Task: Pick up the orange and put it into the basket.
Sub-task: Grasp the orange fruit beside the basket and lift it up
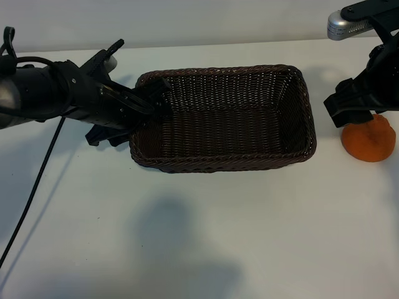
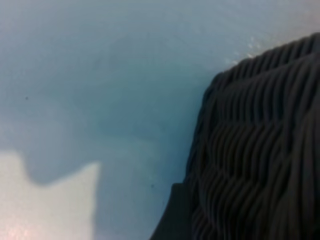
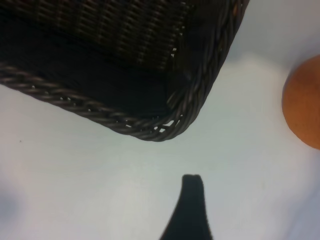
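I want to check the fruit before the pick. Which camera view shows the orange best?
The exterior view: the orange sits on the table right of the basket, almost whole, only its upper left hidden by the right gripper. The right wrist view shows just an edge slice of it. The left wrist view does not show it.

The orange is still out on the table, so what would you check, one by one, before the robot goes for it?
1. Orange in reach, on the table right of the basket: ok.
2. Basket empty, room for the fruit: ok.
3. Right gripper above and left of the orange, holding nothing: ok.
4. Right gripper centred on the orange: not ok, it sits off toward the basket.
5. Left gripper clear of the drop zone: not ok, it is at the basket's left rim.
6. Left gripper gripping the rim: cannot tell.
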